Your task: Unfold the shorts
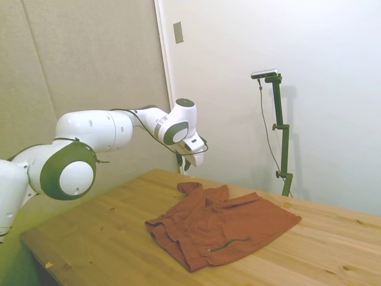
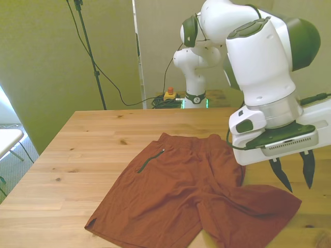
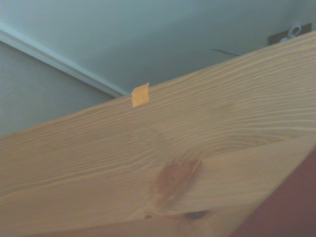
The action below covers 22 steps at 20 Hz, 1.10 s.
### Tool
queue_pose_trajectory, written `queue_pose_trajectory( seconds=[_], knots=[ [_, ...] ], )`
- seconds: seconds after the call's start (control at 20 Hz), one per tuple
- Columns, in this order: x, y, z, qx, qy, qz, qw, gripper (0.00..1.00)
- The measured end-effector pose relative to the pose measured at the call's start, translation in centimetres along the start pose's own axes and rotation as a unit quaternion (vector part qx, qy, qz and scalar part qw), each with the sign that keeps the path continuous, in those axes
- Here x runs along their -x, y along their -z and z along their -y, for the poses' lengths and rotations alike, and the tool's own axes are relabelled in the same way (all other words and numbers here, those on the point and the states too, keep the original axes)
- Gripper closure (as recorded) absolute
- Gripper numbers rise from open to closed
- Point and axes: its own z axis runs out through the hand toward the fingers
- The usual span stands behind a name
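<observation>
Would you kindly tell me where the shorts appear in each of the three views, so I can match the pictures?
Side view: the shorts lie on the table, lower middle, below the gripper.
Front view: they spread over the lower middle, reaching the front view's right beneath the gripper.
Wrist view: only a rust-brown sliver at one corner, blurred.
Shared landmark: the dark pocket line shows in the side and front views.

Rust-brown shorts [image 2: 176, 201]; pale, grained wooden table [image 2: 93, 139]; white arm [image 2: 258, 62].
</observation>
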Motion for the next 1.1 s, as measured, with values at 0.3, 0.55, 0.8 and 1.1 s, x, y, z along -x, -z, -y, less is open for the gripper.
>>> queue_pose_trajectory(
  seconds=[0.3, 0.55, 0.8, 1.1],
  knots=[
    [1.6, 3.6, -1.1, 0.035, 0.023, -0.06, 0.9973, 0.0],
    [3.8, 6.1, -4.6, 0.12, 0.067, -0.149, 0.9792, 0.0],
    [8.6, 10.0, -8.1, 0.142, 0.109, -0.148, 0.9726, 0.0],
    [13.4, 17.5, -15.2, 0.134, 0.126, -0.151, 0.9713, 0.0]
  ],
)
